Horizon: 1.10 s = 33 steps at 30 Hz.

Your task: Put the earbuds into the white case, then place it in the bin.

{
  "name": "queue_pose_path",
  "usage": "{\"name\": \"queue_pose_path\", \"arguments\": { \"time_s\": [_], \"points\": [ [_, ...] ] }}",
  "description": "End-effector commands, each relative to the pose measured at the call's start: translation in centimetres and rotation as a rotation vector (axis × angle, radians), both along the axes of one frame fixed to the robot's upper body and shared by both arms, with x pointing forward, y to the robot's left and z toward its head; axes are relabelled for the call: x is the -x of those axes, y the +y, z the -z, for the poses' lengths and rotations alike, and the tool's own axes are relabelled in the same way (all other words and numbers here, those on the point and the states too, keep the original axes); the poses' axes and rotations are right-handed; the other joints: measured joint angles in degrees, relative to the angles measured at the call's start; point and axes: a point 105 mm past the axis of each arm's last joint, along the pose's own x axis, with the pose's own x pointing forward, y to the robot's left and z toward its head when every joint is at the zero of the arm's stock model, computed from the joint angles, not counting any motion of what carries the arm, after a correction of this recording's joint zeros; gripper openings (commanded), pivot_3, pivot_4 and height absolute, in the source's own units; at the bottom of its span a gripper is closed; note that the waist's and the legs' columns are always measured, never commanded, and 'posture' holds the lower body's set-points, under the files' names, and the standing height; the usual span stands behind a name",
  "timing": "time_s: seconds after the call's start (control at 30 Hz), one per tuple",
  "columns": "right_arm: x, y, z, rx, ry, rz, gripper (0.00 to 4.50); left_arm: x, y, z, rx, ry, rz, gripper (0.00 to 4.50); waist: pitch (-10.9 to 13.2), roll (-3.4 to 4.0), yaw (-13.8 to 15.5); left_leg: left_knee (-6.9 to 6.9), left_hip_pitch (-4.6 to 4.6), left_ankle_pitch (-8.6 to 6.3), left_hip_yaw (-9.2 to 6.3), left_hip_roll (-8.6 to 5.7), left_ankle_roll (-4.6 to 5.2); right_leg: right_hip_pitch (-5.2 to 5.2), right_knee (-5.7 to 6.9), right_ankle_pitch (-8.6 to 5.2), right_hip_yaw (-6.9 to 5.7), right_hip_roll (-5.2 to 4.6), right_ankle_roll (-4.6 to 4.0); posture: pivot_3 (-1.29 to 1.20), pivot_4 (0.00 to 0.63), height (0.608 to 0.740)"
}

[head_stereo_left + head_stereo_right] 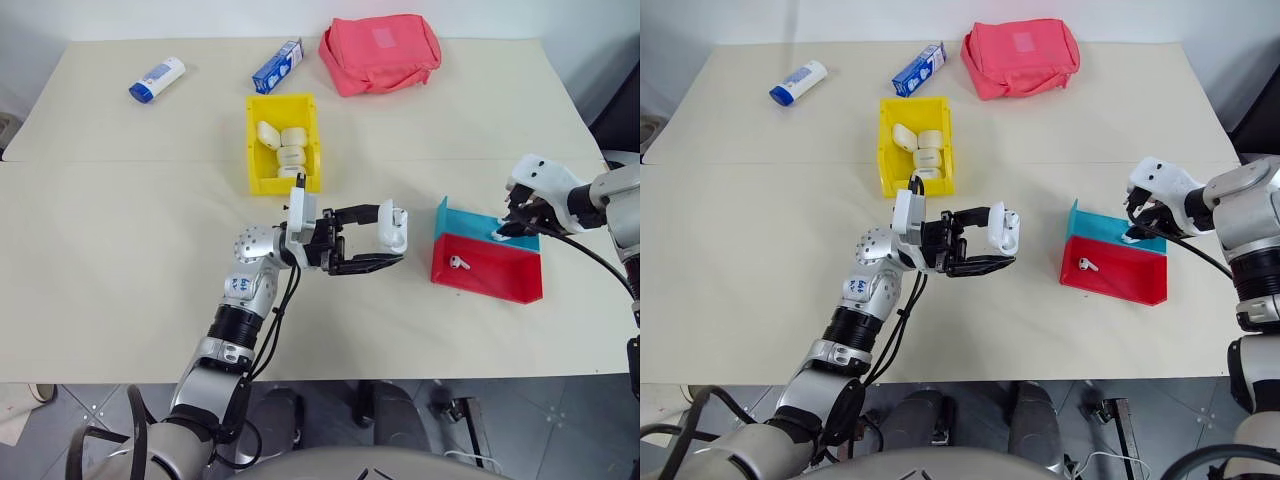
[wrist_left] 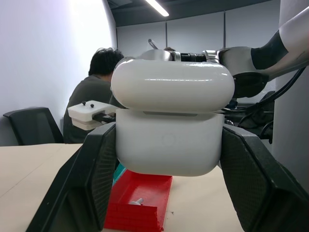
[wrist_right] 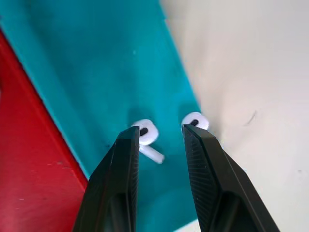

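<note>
My left gripper [image 1: 392,238] is held above the middle of the table, shut on the white case [image 2: 169,145], whose lid [image 2: 172,86] sits on top. My right gripper [image 3: 161,129] points down into the teal tray [image 1: 468,221], fingers a little apart. One earbud [image 3: 145,134] lies on the teal floor at one fingertip, its stem showing in the gap. A second small white piece [image 3: 195,119] sits at the other fingertip. Another earbud [image 1: 458,263] lies in the red tray [image 1: 505,285]. The yellow bin [image 1: 252,150] stands farther back and holds several cream cases.
The red and teal trays sit side by side at the right. A pink pouch [image 1: 380,52], a blue box [image 1: 278,65] and a white tube with a blue cap [image 1: 157,79] lie along the table's far side. A person [image 2: 94,96] sits beyond the table.
</note>
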Motion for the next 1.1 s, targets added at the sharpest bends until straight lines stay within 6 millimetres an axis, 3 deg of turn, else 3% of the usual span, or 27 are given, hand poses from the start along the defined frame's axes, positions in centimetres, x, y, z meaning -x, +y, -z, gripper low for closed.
{"name": "queue_pose_path", "arguments": {
  "time_s": [0.03, 0.37, 0.7, 0.9, 1.1],
  "points": [
    [-0.3, -0.2, -0.6, 0.015, -0.016, -0.007, 1.44, 0.3, 0.1, -0.7, 0.019, -0.035, -0.004, 2.8, 0.0, 0.0, 0.0, 0.0, 0.0, 0.0, 0.0, 0.0, 0.0, 0.0, 0.0, 0.0, 0.0, 0.0, 0.0, 0.0, 0.15, 0.74],
    [-0.2, -0.1, -0.4, 0.01, 0.003, -0.023, 1.44, 0.3, 0.2, -0.7, 0.021, -0.034, -0.009, 2.8, 0.0, 0.0, -0.01, 0.0, 0.0, 0.0, 0.01, 0.0, 0.0, 0.0, 0.01, 0.0, 0.0, 0.01, 0.0, 0.0, 0.15, 0.74],
    [0.2, -1.0, -2.5, 0.057, -0.039, -0.032, 1.44, 0.3, 0.1, -0.7, 0.023, -0.033, -0.005, 2.8, 0.0, 0.0, 0.05, 0.01, 0.0, 0.0, 0.0, -0.01, 0.0, 0.0, 0.01, 0.0, 0.0, 0.0, 0.0, 0.0, 0.15, 0.74],
    [1.1, -2.6, -1.4, 0.135, -0.003, -0.022, 1.44, 0.4, 0.0, -0.7, 0.024, -0.033, 0.0, 2.8, 0.0, 0.0, -0.07, 0.0, 0.0, 0.0, 0.02, 0.0, -0.01, 0.01, 0.0, 0.0, 0.0, 0.01, 0.0, 0.0, 0.15, 0.74],
    [1.1, -2.2, -0.3, 0.13, 0.011, -0.036, 1.44, 0.4, 0.0, -0.7, 0.023, -0.035, 0.0, 2.8, 0.0, 0.0, -0.02, 0.0, 0.02, 0.0, 0.04, 0.01, 0.0, 0.0, 0.01, 0.0, 0.01, 0.01, 0.0, 0.0, 0.15, 0.74]
  ]
}}
